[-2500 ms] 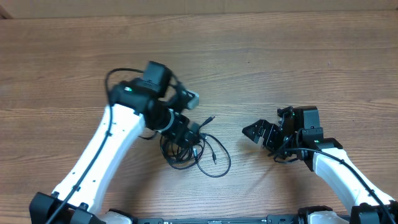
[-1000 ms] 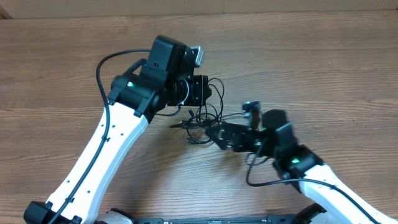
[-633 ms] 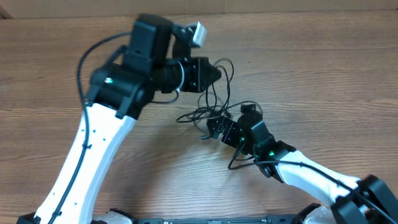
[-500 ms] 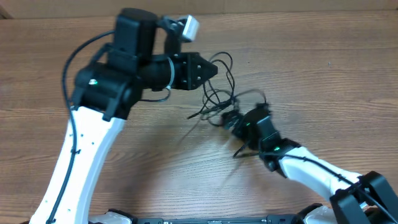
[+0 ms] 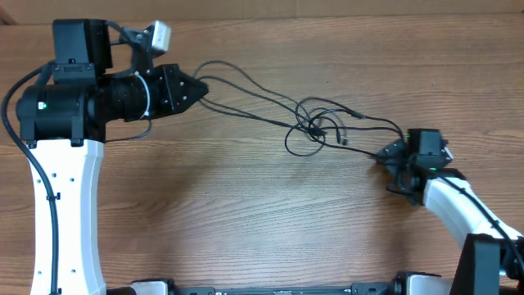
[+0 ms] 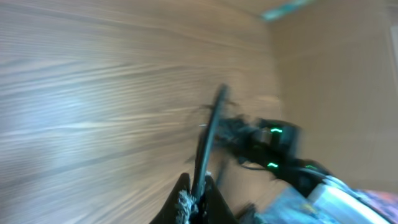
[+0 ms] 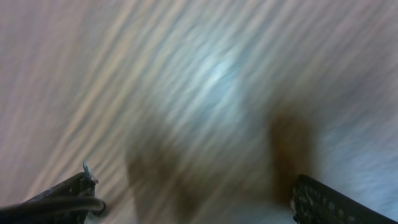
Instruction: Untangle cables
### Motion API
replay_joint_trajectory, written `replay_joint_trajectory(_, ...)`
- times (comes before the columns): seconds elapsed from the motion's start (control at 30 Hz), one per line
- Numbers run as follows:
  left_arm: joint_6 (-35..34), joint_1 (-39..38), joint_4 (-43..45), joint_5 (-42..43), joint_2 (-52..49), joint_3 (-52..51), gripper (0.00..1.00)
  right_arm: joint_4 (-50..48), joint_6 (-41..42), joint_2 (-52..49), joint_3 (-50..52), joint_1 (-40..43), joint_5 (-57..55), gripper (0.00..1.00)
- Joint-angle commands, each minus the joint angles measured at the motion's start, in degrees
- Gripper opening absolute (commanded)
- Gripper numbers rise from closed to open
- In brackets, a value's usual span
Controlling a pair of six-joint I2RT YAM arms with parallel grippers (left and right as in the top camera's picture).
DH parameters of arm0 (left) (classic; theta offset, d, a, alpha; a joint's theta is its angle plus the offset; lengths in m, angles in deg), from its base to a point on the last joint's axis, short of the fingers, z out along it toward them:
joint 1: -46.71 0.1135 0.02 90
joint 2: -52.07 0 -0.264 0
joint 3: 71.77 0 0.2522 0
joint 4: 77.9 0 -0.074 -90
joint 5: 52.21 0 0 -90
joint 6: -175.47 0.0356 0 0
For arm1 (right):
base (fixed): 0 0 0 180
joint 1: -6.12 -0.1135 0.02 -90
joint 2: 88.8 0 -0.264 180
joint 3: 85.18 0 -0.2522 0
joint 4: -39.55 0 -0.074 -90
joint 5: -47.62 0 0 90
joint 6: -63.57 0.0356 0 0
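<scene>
Thin black cables (image 5: 315,127) stretch across the table from upper left to right, with a small knot of loops in the middle. My left gripper (image 5: 201,86) is at the upper left, shut on the cable ends. In the left wrist view the gripper (image 6: 194,198) pinches a cable (image 6: 211,124) that runs away toward the right arm. My right gripper (image 5: 386,154) is at the right end of the strands. In the blurred right wrist view the gripper (image 7: 193,183) stands wide open, with a cable (image 7: 56,206) lying against its left finger.
The wooden table (image 5: 246,229) runs across the whole view. A cardboard wall (image 5: 327,8) stands along the far edge. My white left arm (image 5: 65,205) rises along the left side and my right arm (image 5: 458,205) comes in from the lower right.
My left gripper has swung up and to the left with the cables, pulling the clump out into long strands. My right gripper has moved from the clump to the right.
</scene>
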Motion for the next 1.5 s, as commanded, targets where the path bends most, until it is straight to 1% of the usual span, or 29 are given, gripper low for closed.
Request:
replay_joint_trajectory(0.0, 4.3, 1.8, -0.5, -12.5, 1.6, 1.6, 0.05, 2.4, -4.4, 0.4, -2.5, 5.5, -3.5, 1.0)
replay_joint_trajectory(0.13, 4.5, 1.8, -1.9, -26.4, 1.5, 1.6, 0.05, 6.2, -4.7, 0.4, -5.0, 11.6, -3.4, 1.0)
replay_joint_trajectory(0.3, 1.2, 1.8, -2.6, -41.9, 1.0, 1.6, 0.06, 10.0, -6.0, 0.4, -7.6, 15.9, -3.4, 1.0)
replay_joint_trajectory(0.37, -0.7, 1.8, -3.0, -47.0, 0.6, 1.6, 0.08, 10.2, -6.1, 0.4, -7.8, 16.5, -3.4, 1.0)
replay_joint_trajectory(0.4, -1.8, 1.8, -3.2, -49.0, 0.4, 1.6, 0.1, 10.3, -6.1, 0.4, -7.8, 16.7, -3.4, 1.0)
replay_joint_trajectory(0.43, -2.8, 1.8, -3.3, -50.1, 0.1, 1.6, 0.15, 10.4, -6.1, 0.4, -7.8, 16.7, -3.2, 1.0)
replay_joint_trajectory(0.47, -3.4, 1.8, -3.4, -50.0, -0.2, 1.6, 0.22, 10.5, -6.1, 0.4, -7.8, 16.7, -2.5, 1.0)
replay_joint_trajectory(0.5, -3.9, 1.8, -3.4, -48.8, -0.6, 1.6, 0.26, 10.5, -6.1, 0.4, -7.8, 16.7, -1.5, 0.99)
replay_joint_trajectory(0.57, -3.8, 1.6, -3.5, -43.2, -1.6, 1.6, 0.3, 10.3, -7.6, 0.4, -7.8, 16.3, 1.5, 1.0)
replay_joint_trajectory(0.63, -3.3, 1.1, -3.6, -38.1, -2.9, 1.6, 0.38, 10.4, -9.9, 0.4, -8.0, 16.3, 4.0, 0.99)
replay_joint_trajectory(0.67, -3.2, 0.8, -3.6, -36.4, -3.5, 1.6, 0.46, 10.6, -11.1, 0.4, -8.3, 16.3, 5.5, 1.0)
replay_joint_trajectory(0.73, -3.2, 0.0, -3.7, -32.7, -5.3, 1.6, 0.61, 11.8, -16.3, 0.4, -9.4, 16.3, 12.4, 1.0)
replay_joint_trajectory(0.83, -3.2, -1.5, -3.6, -26.7, -8.0, 1.6, 1.0, 14.6, -23.3, 0.7, -11.4, 16.2, 25.7, 1.0)
replay_joint_trajectory(0.87, -3.2, -2.1, -3.4, -23.7, -9.2, 1.6, 0.99, 16.3, -25.6, 0.9, -12.2, 16.2, 30.2, 1.0)
replay_joint_trajectory(0.93, -3.2, -3.0, -3.3, -18.6, -11.1, 1.6, 1.0, 19.3, -28.7, 1.4, -13.6, 16.2, 35.3, 1.0)
replay_joint_trajectory(1.07, -3.3, -5.4, -3.3, -10.7, -15.7, 1.6, 1.0, 28.0, -34.4, 2.9, -18.1, 16.2, 43.1, 1.0)
replay_joint_trajectory(1.17, -5.1, -7.8, -3.1, -10.4, -19.1, 1.6, 1.0, 34.1, -37.5, 4.1, -22.1, 16.2, 48.7, 1.0)
replay_joint_trajectory(1.23, -6.1, -9.6, -2.7, -10.4, -21.7, 1.6, 1.0, 37.3, -41.4, 5.0, -24.9, 16.2, 55.9, 1.0)
replay_joint_trajectory(1.3, -7.1, -11.0, -2.5, -10.4, -24.2, 1.6, 1.0, 39.4, -49.8, 6.0, -26.7, 16.2, 67.6, 0.99)
replay_joint_trajectory(1.33, -7.6, -11.7, -2.4, -10.3, -25.3, 1.6, 0.99, 39.4, -53.6, 6.4, -26.8, 16.2, 71.6, 1.0)
replay_joint_trajectory(1.4, -8.2, -12.8, -2.2, -10.3, -27.3, 1.6, 0.99, 39.3, -58.4, 6.5, -26.8, 16.2, 73.1, 1.0)
replay_joint_trajectory(1.47, -8.2, -13.7, -2.1, -10.3, -29.0, 1.6, 0.99, 39.5, -58.1, 6.2, -26.6, 16.0, 67.4, 1.0)
